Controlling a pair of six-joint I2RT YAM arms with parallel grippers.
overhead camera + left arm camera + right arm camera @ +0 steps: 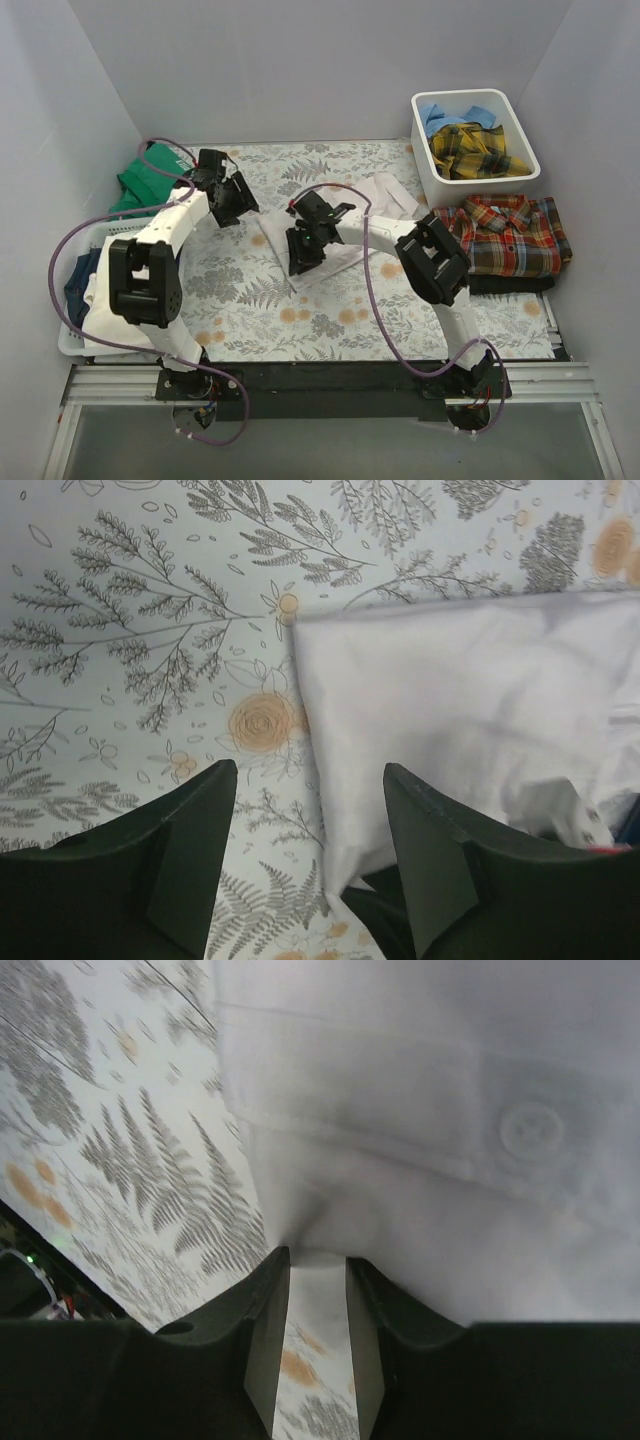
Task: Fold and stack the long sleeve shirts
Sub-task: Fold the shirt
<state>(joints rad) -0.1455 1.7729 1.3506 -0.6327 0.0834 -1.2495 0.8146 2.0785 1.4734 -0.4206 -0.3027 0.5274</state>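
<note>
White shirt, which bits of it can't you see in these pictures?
Top view: the right fingers cover the middle of the white shirt, so its sleeves cannot be told apart.
Left wrist view: the shirt runs off the right edge; the left fingers hide its near corner.
Right wrist view: too close and blurry; only a button and a seam show.

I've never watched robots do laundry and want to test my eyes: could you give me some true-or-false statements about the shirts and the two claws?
1. The red plaid shirt lies folded on the right. True.
2. The yellow plaid shirt is spread flat in the middle. False: it is bunched in the white tub at the back right.
3. The left gripper is open and holds nothing. True.
4. The right gripper hangs open, clear of any cloth. False: it is down at the white shirt's edge.
</note>
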